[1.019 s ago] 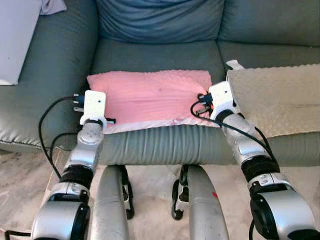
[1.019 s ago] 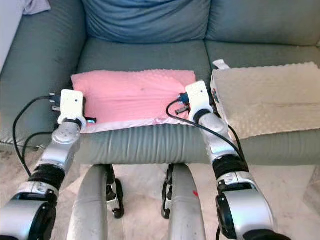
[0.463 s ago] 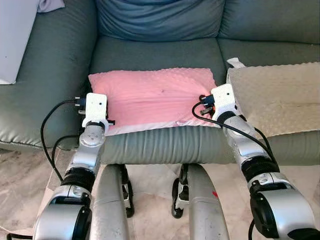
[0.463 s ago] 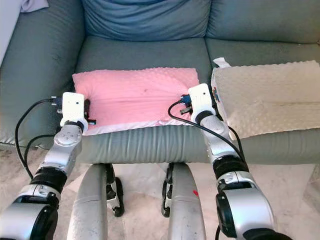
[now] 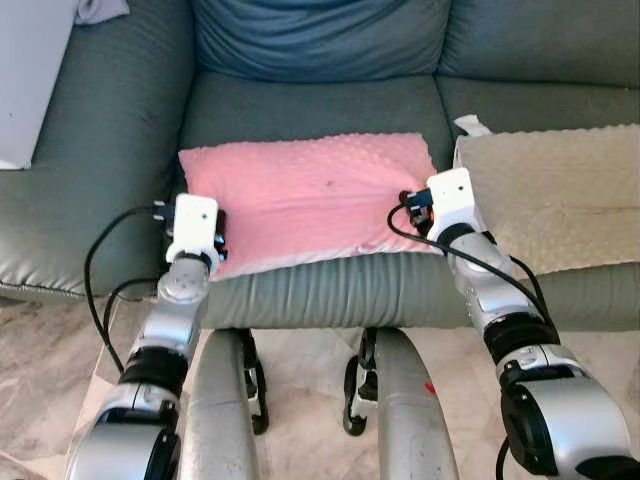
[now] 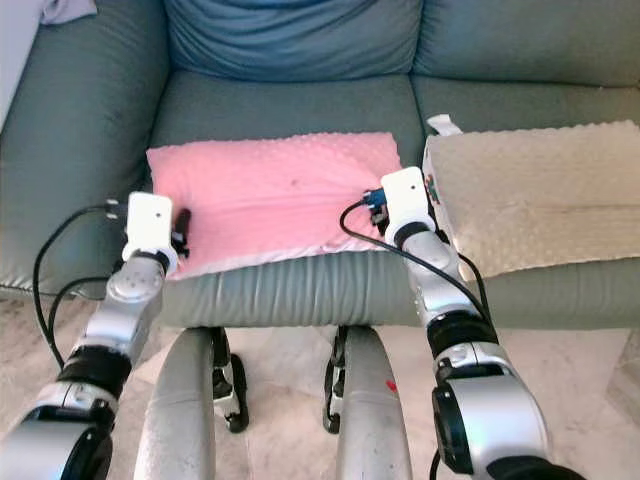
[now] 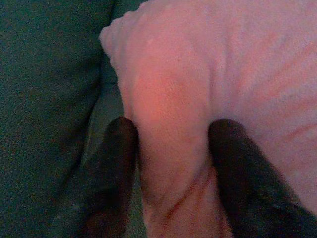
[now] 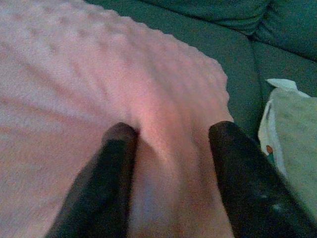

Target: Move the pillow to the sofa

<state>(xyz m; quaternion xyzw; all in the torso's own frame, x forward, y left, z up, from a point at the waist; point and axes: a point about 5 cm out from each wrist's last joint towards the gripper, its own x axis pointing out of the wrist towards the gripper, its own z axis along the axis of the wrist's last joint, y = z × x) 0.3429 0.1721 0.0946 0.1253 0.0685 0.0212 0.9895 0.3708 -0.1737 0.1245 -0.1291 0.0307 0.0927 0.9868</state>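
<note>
A: Pink pillow, dimpled fabric, flat on left seat of grey-green sofa. Front edge at seat's front lip, pale trim along it. Small dark speck near centre of top face.

B: Left side?

A: Left gripper at pillow's front-left corner. Both fingers astride a raised fold of pink fabric, pressing into it from either side. Narrow-to-medium gap, fabric pinched between. White wrist camera block just above seat edge, black cable looping off toward armrest.

B: Right?

A: Right gripper at front-right corner. Fingers down on pink surface, a ridge of cloth bunched between them. Same hold, clamped on pillow. Wrist block between pink pillow and neighbour.

B: Neighbour?

A: Beige cushion, same dimpled texture, on right seat, just beside pink one, nearly touching. White tag sticking out at its back-left corner. Small coloured mark visible on tag edge in right wrist view, unreadable.

B: Any readable text anywhere?

A: None legible. No brand marks made out on arms or camera blocks.

B: Surroundings?

A: Blue back cushion behind pink pillow. White flat object leaning on left armrest, lilac cloth at top left corner. Marbled light floor below seat front. Robot legs close to sofa base.
</note>
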